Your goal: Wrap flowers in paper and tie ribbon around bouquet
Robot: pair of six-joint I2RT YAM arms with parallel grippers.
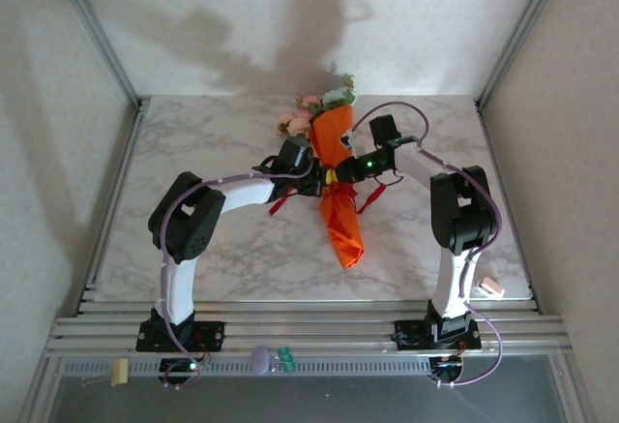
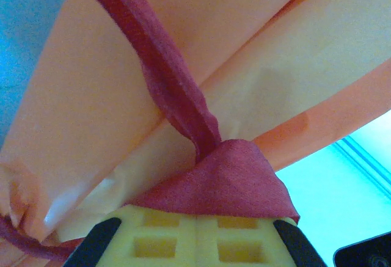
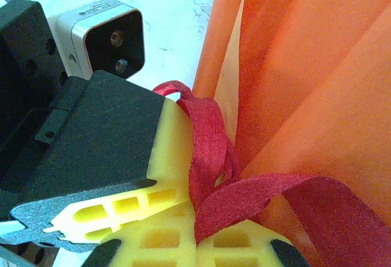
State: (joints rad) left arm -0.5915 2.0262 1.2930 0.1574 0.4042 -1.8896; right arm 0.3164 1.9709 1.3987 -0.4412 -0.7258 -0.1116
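**Bouquet mid-table, ribbon pinched from both sides**

Bouquet [image 1: 340, 200] lies flat on the marble table [image 1: 193, 152], a little right of centre. Its wide end points to the far edge and its narrow tip to the near edge.

From its base at the near left, the left arm [image 1: 193, 220] rises to a bent elbow. Its forearm then runs right and slightly far toward the cone's waist. The right arm [image 1: 464, 210] stands up from the near right, folds at the elbow, and slants left and far to the same spot. The two wrists meet across the bouquet, one on each side.

The orange paper [image 3: 317, 65] makes up the cone, and the left wrist view shows its paler underside along the overlapping folds. Pink and pale flowers [image 1: 324, 104] with green leaves spill out of the far end.

The red ribbon [image 1: 368, 198] crosses the cone at its waist, with loose ends trailing on the table to the left and right.

The left gripper [image 2: 195, 224] has its yellow pads pressed together on the ribbon [image 2: 226, 181]. The strip rises from between them and runs taut up across the paper [image 2: 91, 96].

The right gripper [image 3: 195, 242] is likewise closed on the ribbon [image 3: 208, 138], which loops out from between its pads just beside the paper. The left gripper's dark finger and yellow pad [image 3: 122, 175] sit touching close by on the left.

A small pink-and-white object [image 1: 490, 288] lies at the table's near right edge.
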